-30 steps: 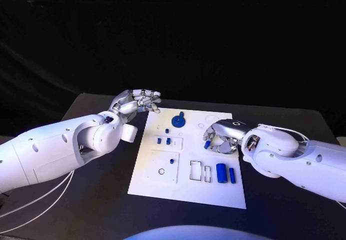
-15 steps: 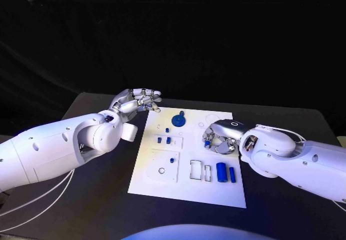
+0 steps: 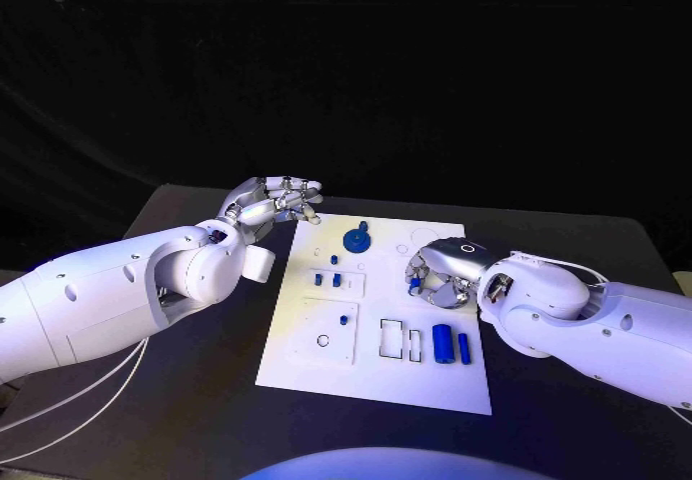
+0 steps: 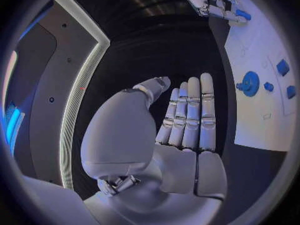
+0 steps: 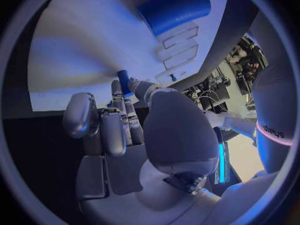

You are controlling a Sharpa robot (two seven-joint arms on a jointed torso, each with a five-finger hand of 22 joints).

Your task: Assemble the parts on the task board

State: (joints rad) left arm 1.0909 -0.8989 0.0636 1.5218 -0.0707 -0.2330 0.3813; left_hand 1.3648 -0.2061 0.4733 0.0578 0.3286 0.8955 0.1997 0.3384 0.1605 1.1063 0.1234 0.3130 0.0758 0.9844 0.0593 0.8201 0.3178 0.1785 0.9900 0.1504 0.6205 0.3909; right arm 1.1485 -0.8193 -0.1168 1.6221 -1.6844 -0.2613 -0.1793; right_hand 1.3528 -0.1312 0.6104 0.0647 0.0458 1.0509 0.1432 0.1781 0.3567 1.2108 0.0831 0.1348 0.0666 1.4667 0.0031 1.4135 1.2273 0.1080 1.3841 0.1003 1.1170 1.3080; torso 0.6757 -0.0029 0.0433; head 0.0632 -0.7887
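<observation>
Task board (image 3: 378, 372): right hand (image 3: 437, 275) pinches a small blue part (image 5: 124, 81) near its right edge; left hand (image 3: 271, 207), empty, fingers together, off its far-left corner.

A black table (image 3: 173, 400) before a dark backdrop (image 3: 433, 90).

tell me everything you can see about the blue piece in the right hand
The small blue part is a short rod with a smooth, plastic-looking surface. The right hand pinches it between its fingertips, over the task board at the right edge. The hand's fingers hide its lower end. Nothing else touches it.
</observation>
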